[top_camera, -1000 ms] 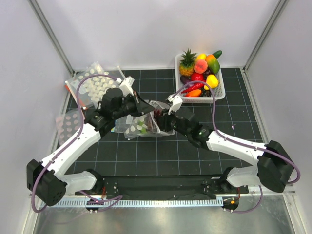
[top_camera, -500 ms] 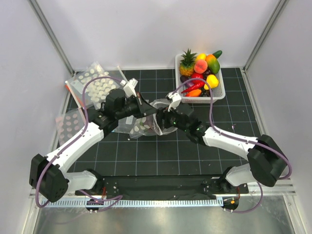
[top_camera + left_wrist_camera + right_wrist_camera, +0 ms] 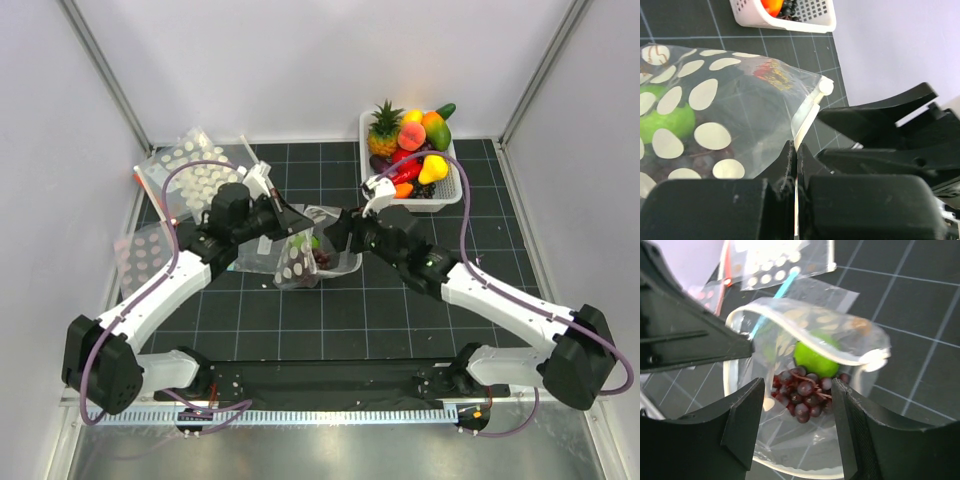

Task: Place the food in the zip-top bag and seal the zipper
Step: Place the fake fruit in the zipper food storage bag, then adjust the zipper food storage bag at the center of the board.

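Note:
The zip-top bag (image 3: 303,258), clear with white dots, stands open mid-table. A green round fruit (image 3: 815,360) and dark purple grapes (image 3: 805,396) lie inside it; both also show through its wall in the left wrist view, the green fruit (image 3: 667,122) and the grapes (image 3: 692,161). My left gripper (image 3: 795,148) is shut on the white zipper (image 3: 807,110) at the mouth's left edge and holds it up. My right gripper (image 3: 797,386) is open and empty just above the mouth, over the grapes. The zipper's tab (image 3: 873,359) hangs at the far side.
A white basket (image 3: 445,192) with more toy fruit stands at the back right. Dotted clear sheets (image 3: 190,170) and a plain clear bag with a blue strip (image 3: 774,298) lie at the back left. Both arms meet closely over the bag.
My right gripper has drawn up and back to the right, out of the bag's mouth. The grapes now lie inside the bag. The left gripper has kept its hold on the zipper.

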`<state>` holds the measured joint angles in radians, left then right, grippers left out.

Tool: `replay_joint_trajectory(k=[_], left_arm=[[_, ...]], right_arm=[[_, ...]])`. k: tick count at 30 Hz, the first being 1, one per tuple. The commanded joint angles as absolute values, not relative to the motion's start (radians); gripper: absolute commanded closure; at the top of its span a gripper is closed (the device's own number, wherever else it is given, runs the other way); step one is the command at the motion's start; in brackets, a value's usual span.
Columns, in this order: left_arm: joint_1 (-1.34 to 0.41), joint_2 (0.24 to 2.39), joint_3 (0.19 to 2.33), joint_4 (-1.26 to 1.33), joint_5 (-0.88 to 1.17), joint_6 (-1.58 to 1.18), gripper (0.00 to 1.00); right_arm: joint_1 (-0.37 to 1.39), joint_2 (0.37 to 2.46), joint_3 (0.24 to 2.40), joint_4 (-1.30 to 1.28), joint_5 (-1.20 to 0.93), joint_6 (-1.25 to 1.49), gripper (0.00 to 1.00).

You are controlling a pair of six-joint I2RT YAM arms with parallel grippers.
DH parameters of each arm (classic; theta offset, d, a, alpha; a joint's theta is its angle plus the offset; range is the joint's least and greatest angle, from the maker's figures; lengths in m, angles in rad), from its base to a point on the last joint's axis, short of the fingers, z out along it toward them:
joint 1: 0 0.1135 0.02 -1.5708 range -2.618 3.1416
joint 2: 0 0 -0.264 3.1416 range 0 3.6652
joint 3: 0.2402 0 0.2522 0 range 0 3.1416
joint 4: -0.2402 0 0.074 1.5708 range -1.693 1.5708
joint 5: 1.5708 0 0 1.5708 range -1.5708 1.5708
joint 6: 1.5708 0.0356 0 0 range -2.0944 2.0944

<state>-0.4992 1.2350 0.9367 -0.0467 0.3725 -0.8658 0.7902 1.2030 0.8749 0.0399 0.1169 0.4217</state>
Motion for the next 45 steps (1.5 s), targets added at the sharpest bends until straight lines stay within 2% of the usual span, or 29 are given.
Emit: replay_joint_trajectory(k=[1, 5, 11, 14, 15, 18, 19, 22, 26, 27, 28, 29, 30, 32, 36, 39, 45], left_arm=[[-0.486, 1.226, 0.923, 0.017, 0.350, -0.873, 1.00], [-0.480, 1.184, 0.916, 0.003, 0.299, -0.854, 1.00], [-0.479, 1.112, 0.907, -0.054, 0.210, -0.824, 1.00], [-0.477, 1.071, 0.890, -0.063, 0.154, -0.815, 1.00], [-0.477, 1.062, 0.882, -0.067, 0.141, -0.812, 1.00], [-0.477, 1.028, 0.873, -0.078, 0.088, -0.801, 1.00], [-0.477, 1.022, 0.873, -0.081, 0.074, -0.798, 1.00], [-0.477, 1.002, 0.880, -0.110, 0.025, -0.775, 1.00], [-0.477, 0.986, 0.879, -0.135, -0.035, -0.759, 1.00], [-0.479, 0.985, 0.876, -0.133, -0.037, -0.759, 1.00], [-0.479, 0.983, 0.868, -0.129, -0.037, -0.759, 1.00], [-0.477, 0.982, 0.858, -0.109, -0.038, -0.762, 1.00], [-0.477, 0.982, 0.845, -0.094, -0.049, -0.776, 1.00], [-0.477, 0.986, 0.815, -0.066, -0.054, -0.795, 1.00], [-0.477, 1.015, 0.801, -0.029, -0.064, -0.822, 1.00], [-0.474, 1.034, 0.781, -0.005, -0.052, -0.867, 1.00], [-0.472, 1.031, 0.773, 0.017, -0.060, -0.865, 1.00]], right_arm=[[0.795, 1.206, 0.954, -0.144, 0.267, 0.454, 0.36], [0.796, 1.281, 0.994, -0.181, 0.299, 0.488, 0.31], [0.795, 1.397, 1.029, -0.207, 0.351, 0.522, 0.31], [0.793, 1.428, 1.035, -0.196, 0.333, 0.532, 0.40], [0.793, 1.433, 1.042, -0.199, 0.312, 0.531, 0.52], [0.793, 1.419, 1.057, -0.216, 0.304, 0.531, 0.68], [0.793, 1.395, 1.061, -0.224, 0.317, 0.525, 0.79], [0.795, 1.381, 1.132, -0.265, 0.312, 0.491, 0.95], [0.792, 1.521, 1.371, -0.376, 0.207, 0.463, 0.95], [0.785, 1.540, 1.388, -0.344, 0.163, 0.460, 0.94], [0.773, 1.561, 1.397, -0.324, 0.112, 0.468, 0.88], [0.729, 1.595, 1.413, -0.308, 0.013, 0.483, 0.67], [0.704, 1.611, 1.417, -0.273, -0.055, 0.520, 0.60], [0.655, 1.623, 1.419, -0.249, -0.107, 0.535, 0.50], [0.632, 1.609, 1.414, -0.233, -0.065, 0.508, 0.34], [0.627, 1.575, 1.390, -0.219, -0.025, 0.477, 0.23], [0.603, 1.479, 1.335, -0.198, 0.106, 0.419, 0.20]])
